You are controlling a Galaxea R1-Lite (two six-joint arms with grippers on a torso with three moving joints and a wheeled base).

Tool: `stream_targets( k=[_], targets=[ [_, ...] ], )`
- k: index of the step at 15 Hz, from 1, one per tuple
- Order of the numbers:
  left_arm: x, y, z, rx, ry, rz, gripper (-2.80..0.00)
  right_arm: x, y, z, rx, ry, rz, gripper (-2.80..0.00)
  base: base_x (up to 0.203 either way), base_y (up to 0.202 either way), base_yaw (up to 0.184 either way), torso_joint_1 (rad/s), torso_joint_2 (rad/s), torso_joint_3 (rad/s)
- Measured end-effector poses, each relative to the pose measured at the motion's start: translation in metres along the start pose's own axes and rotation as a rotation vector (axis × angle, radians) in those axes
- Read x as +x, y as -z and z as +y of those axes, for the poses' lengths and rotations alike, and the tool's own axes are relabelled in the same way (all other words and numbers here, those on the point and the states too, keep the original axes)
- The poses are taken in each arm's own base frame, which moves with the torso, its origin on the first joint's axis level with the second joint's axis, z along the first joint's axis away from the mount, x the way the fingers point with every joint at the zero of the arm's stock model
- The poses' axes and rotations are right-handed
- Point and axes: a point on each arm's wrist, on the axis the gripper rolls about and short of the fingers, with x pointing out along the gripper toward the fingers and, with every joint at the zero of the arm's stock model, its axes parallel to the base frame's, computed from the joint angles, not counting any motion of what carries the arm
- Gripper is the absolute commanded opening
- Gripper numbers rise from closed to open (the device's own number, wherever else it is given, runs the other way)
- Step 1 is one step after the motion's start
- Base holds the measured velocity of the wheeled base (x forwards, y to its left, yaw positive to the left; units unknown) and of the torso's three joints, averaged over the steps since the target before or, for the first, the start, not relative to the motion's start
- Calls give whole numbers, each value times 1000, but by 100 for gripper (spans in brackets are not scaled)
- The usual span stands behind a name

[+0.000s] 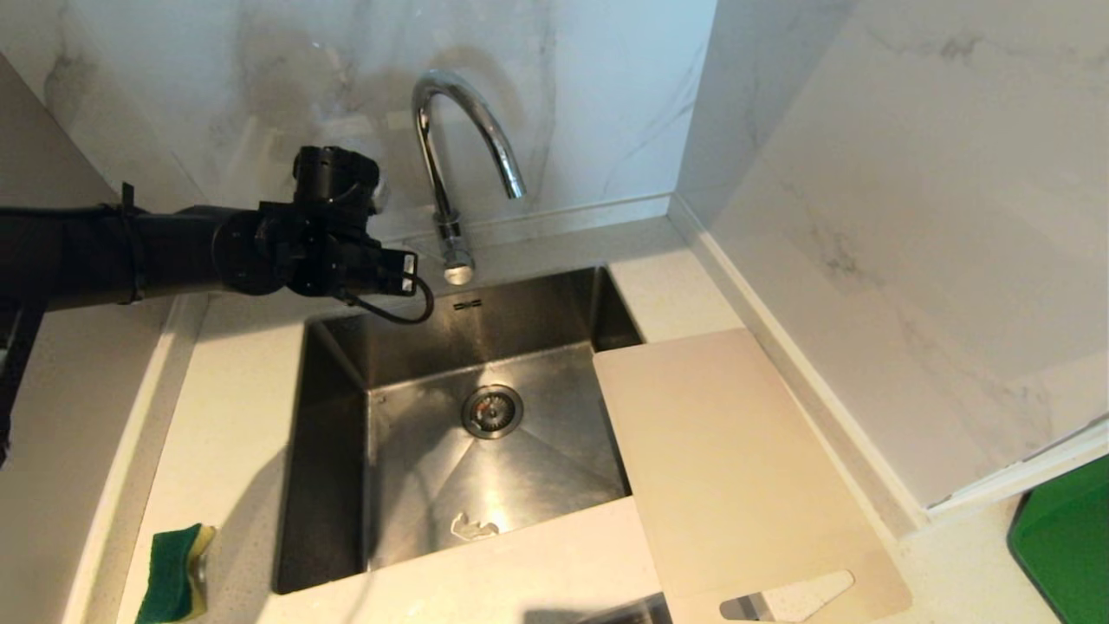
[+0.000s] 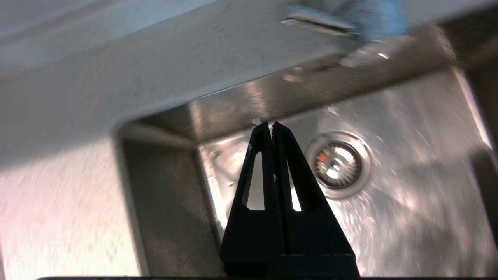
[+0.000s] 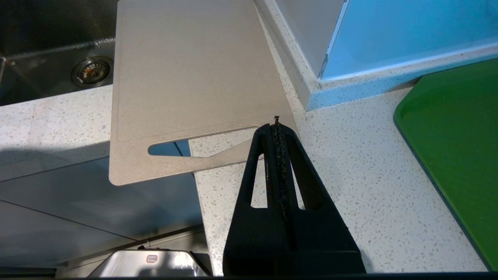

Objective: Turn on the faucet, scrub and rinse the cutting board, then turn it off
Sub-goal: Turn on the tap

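The chrome gooseneck faucet stands behind the sink, and no water shows under its spout. My left arm reaches in from the left, with its wrist just left of the faucet's base. The left gripper is shut and empty above the sink's back left corner. The faucet's thin lever appears blurred beyond the gripper's tips. The pale cutting board lies flat on the counter right of the sink, overhanging the basin and the front edge. My right gripper is shut and empty, hanging over the counter by the cutting board's handle slot.
A green-and-yellow sponge lies on the counter at the sink's front left. The steel sink has a round drain in its floor. A green tray sits at the far right. Marble walls close the back and right.
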Motion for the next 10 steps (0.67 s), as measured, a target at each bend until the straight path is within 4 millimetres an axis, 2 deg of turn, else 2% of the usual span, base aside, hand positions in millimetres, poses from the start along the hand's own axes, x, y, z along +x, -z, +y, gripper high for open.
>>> stream_targets(
  k=[4, 10],
  targets=[
    [6, 2, -3, -181, -47, -34, -280, 0, 0, 0, 0, 0, 0, -280, 0, 0, 0, 0, 0, 0],
    [-3, -19, -15, -349, 19, -221, -280, 0, 0, 0, 0, 1, 0, -280, 0, 0, 0, 0, 0, 0]
  ],
)
